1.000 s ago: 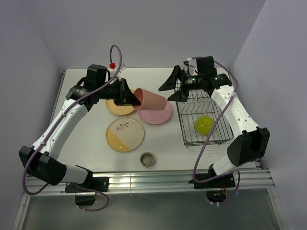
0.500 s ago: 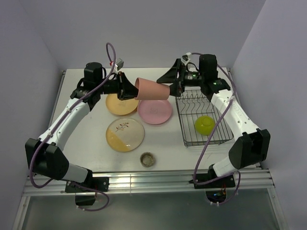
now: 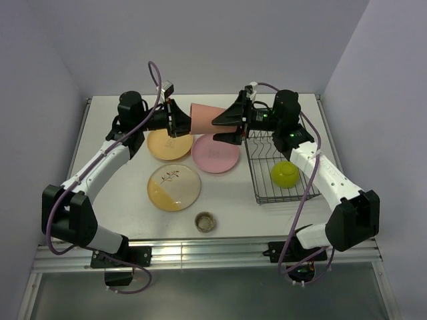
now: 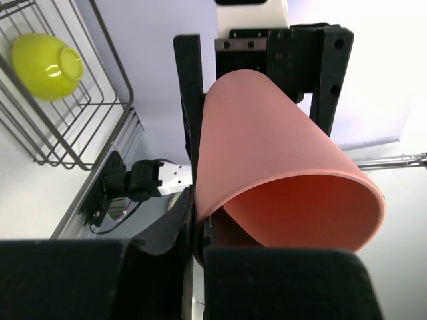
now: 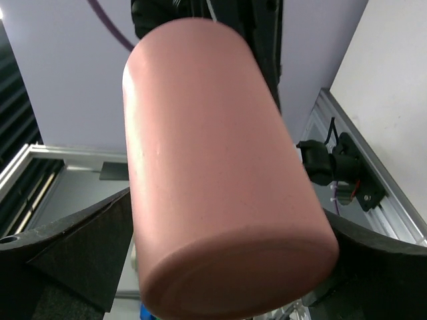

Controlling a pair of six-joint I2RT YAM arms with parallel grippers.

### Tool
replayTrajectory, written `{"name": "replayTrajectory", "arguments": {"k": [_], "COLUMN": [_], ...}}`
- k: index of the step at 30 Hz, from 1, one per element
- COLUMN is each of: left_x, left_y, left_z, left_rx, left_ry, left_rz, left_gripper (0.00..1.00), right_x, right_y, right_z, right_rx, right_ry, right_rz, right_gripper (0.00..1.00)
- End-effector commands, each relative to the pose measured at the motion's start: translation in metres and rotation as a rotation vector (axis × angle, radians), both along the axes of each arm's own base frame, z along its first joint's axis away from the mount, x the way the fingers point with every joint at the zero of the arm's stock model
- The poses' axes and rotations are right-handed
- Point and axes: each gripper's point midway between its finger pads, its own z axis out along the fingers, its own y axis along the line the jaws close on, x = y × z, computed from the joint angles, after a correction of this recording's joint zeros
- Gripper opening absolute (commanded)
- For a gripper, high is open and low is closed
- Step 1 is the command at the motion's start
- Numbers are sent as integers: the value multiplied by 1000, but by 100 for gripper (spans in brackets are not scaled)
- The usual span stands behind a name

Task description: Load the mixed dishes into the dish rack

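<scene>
Left end effector [image 3: 186, 121] clamps the pink cup [image 3: 202, 119] at its rim; right end effector [image 3: 219, 129], spread wide, has now moved in around its base.

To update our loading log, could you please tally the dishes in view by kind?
Plates: 3 (round orange plate, round pink plate, cream-and-yellow plate with a twig motif)
Bowls: 2 (lime-green bowl in the dark wire dish rack, small speckled grey bowl on the table)
Cups: 1 (pink cup, held in mid-air)
Total: 6
</scene>
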Motion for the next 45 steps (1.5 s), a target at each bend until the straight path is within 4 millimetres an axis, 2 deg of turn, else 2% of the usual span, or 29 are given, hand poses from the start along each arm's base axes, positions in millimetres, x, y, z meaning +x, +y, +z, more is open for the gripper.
{"name": "replayTrajectory", "arguments": {"k": [1, 7, 8, 12, 23, 35, 38, 41, 45], "left_x": [-4, -15, -20, -27, -31, -34, -35, -35, -36], "left_y": [1, 3, 4, 7, 9, 5, 5, 5, 5], "left_z": [23, 27, 34, 32, 28, 22, 21, 19, 18], "left_rx": [-82, -158, -186, -218, -224, -211, -208, -204, -206], "left_ry": [-65, -55, -68, -53, -39, -23, -27, -19, -12], "left_rz": [-15, -41, -51, -63, -62, -71, -71, -72, -78], "left_gripper": [0, 0, 0, 0, 0, 0, 0, 0, 0], "right_x": [-22, -18, -17, -13, -9, -1, 2, 1, 1], "right_y": [-3, -3, -2, -2, -3, -1, 0, 0, 0], "right_z": [34, 39, 40, 45, 46, 39, 31, 32, 32], "right_rx": [39, 74, 81, 89, 93, 51, 20, 28, 28], "right_ry": [-120, -146, -135, -149, -146, -141, -129, -125, -128], "right_rz": [35, 5, 4, -5, -15, -22, -30, -28, -25], "right_gripper": [93, 93, 93, 93, 91, 91, 91, 89, 77]}}
